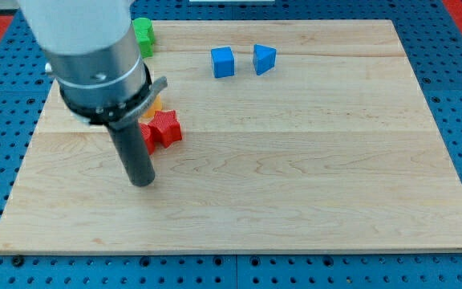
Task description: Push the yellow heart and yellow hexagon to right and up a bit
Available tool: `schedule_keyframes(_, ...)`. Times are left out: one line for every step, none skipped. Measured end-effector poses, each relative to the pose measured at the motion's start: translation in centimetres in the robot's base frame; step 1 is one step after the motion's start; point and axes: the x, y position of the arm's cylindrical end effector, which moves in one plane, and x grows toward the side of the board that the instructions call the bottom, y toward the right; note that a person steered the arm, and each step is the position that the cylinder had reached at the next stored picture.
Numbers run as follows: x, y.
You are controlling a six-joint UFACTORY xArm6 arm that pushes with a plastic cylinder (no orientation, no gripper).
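My tip (143, 183) rests on the wooden board (295, 177) in the view's left half, below and just left of the red blocks. Only a small sliver of a yellow block (156, 104) shows beside the arm's grey body (95, 56), above the red star. Its shape cannot be made out. The rest of the yellow blocks is hidden behind the arm. The tip is well below that yellow sliver and does not touch it.
A red star block (166, 127) lies right of the rod, with another red block (147, 138) partly hidden against the rod. A green block (143, 34) sits at the top left edge. A blue cube (223, 62) and a blue wedge-like block (264, 59) lie top centre.
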Motion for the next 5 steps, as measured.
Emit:
schedule_keyframes(-1.4, -0.4)
schedule_keyframes(-0.1, 0.3)
schedule_keyframes(-3.5, 7.4)
schedule_keyframes(-10.5, 12.2)
schedule_keyframes(-15.0, 8.3)
